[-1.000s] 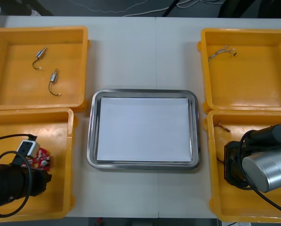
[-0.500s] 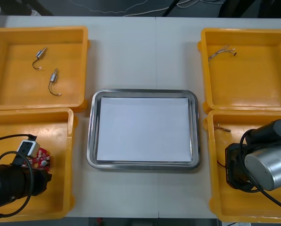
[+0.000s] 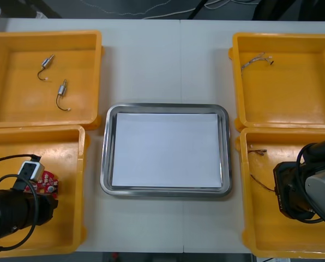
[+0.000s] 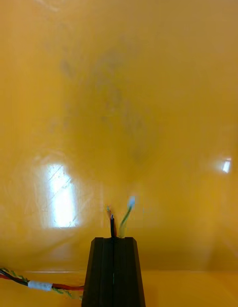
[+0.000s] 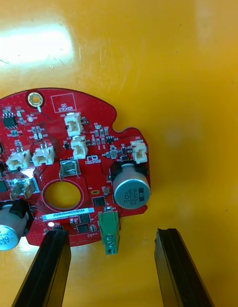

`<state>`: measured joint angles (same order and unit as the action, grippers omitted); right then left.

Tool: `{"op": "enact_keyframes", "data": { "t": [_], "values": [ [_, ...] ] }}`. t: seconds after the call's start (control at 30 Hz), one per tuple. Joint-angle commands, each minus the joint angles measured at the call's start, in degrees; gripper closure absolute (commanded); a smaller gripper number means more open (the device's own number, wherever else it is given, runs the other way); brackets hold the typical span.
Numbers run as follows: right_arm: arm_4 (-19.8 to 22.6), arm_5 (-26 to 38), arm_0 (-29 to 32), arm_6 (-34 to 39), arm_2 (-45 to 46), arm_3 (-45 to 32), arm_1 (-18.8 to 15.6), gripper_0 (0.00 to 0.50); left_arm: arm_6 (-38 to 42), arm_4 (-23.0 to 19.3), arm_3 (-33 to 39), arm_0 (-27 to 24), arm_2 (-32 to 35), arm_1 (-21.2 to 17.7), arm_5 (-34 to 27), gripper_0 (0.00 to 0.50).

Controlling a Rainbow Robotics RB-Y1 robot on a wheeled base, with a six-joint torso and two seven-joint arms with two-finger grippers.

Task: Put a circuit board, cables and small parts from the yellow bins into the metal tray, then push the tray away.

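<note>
A round red circuit board [image 5: 74, 163] lies on the floor of the near-left yellow bin [image 3: 70, 158]. My left gripper [image 5: 113, 233] hangs open just over it, one finger on each side of the board's green connector. In the front view the board [image 3: 47, 183] peeks out beside the left arm [image 3: 18, 210]. My right gripper [image 4: 113, 243] is low in the near-right yellow bin [image 3: 251, 218], shut on a thin red and yellow cable [image 4: 29, 285] whose wire ends stick up past the fingertips. From the right arm [image 3: 307, 191] the cable [image 3: 259, 180] trails toward the bin's far corner.
The metal tray [image 3: 104, 158], white inside, sits between the bins. Two small metal parts [image 3: 46, 66] [image 3: 61, 94] lie in the far-left bin. A pale cable [image 3: 255, 60] lies in the far-right bin.
The right arm has moved to the right inside its bin, and the cable now stretches out behind it. The left arm and the board have stayed put.
</note>
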<state>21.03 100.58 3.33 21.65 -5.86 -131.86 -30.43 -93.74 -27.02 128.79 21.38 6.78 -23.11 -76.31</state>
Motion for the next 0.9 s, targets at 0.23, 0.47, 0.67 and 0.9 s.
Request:
{"op": "enact_keyframes", "data": {
  "t": [0.23, 0.47, 0.67, 0.9],
  "values": [
    [4.4, 0.8, 1.1, -12.0, 7.3, -2.2, -3.1, 0.500, 4.9, 1.2, 0.1, 0.2, -1.8, 1.0, 2.4, 0.000],
    [9.9, 0.8, 3.6, -21.0, 13.9, -2.1, -3.1, 0.500, 5.4, 1.9, -1.4, -0.1, -2.4, 1.0, 4.1, 0.047],
    [13.5, 1.1, 5.3, -26.8, 18.1, -2.1, -3.1, 0.500, 5.1, 2.2, -2.2, -0.3, -2.7, 1.0, 4.6, 0.093],
    [14.9, 1.6, 7.3, -33.2, 21.4, -2.2, -3.1, 0.500, 5.2, 2.2, -2.2, -0.4, -2.7, 1.0, 4.4, 0.500]
  ]
}}
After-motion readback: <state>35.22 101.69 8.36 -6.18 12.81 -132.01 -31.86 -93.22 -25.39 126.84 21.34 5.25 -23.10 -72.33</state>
